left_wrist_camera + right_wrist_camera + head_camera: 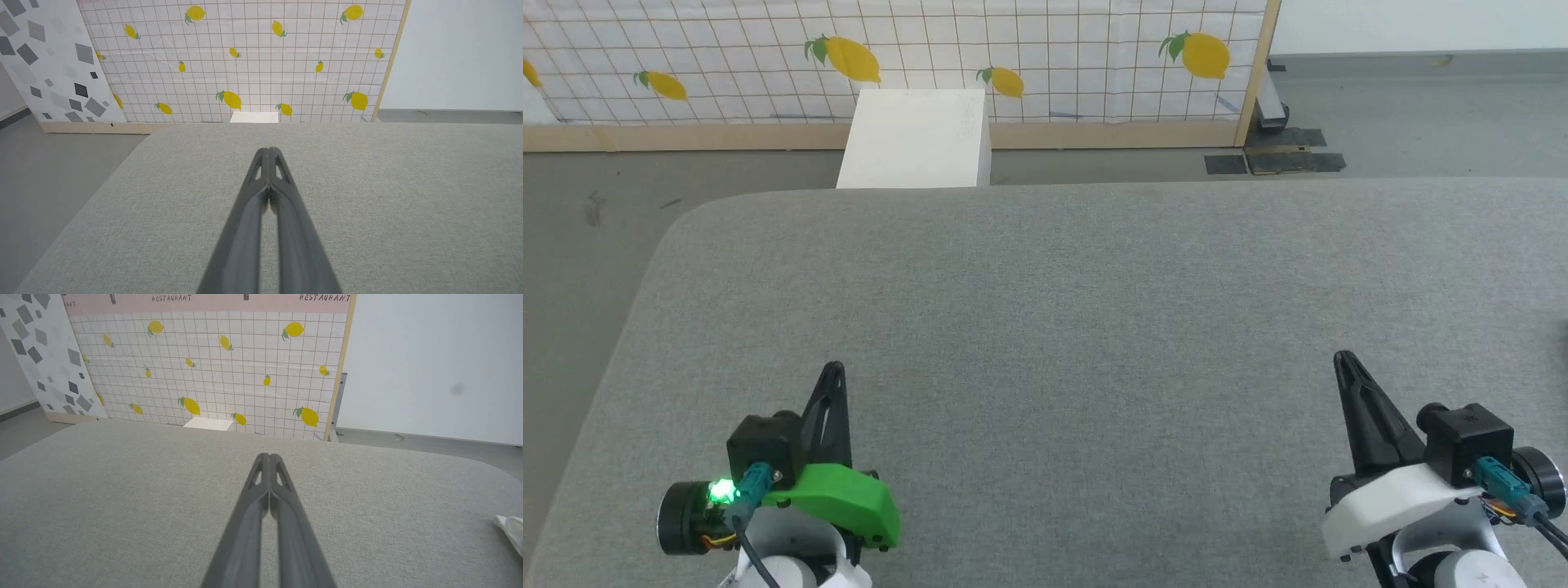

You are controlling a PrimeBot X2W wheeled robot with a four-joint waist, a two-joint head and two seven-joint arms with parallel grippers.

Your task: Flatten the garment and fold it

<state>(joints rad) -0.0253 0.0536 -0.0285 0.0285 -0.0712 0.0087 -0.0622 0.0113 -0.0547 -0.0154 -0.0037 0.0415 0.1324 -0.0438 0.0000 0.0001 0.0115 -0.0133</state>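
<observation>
Garment [510,530] lies at the far right of the work surface, just a white fold of cloth at the picture's edge, with the folding not yet begun.

Head view: my left gripper [834,369] and right gripper [1342,358] sit low at either side, well apart, fingers pointing up the frame over a grey padded surface [1094,286]. Both pairs of fingers are pressed together and hold nothing. Beyond the far edge of the pad stand a white box [917,137] and a lemon-print screen [1054,57].

Left wrist view: my two dark fingers meet at the tips, nothing between them, above bare grey fabric running out to the rounded far edge.

Right wrist view: the same closed, empty pair, and low at the right edge the white cloth rests on the pad, well apart from my fingertips. How it is bunched, or which part faces up, I cannot tell from so small a piece.

As I judge it, this is the very start: the shirt has to be reached before it can be flattened. The next move calls for my right arm to swing out to the right, or my waist to turn that way, and for the fingers to part before they close on an edge of the garment and draw it toward the middle.
</observation>
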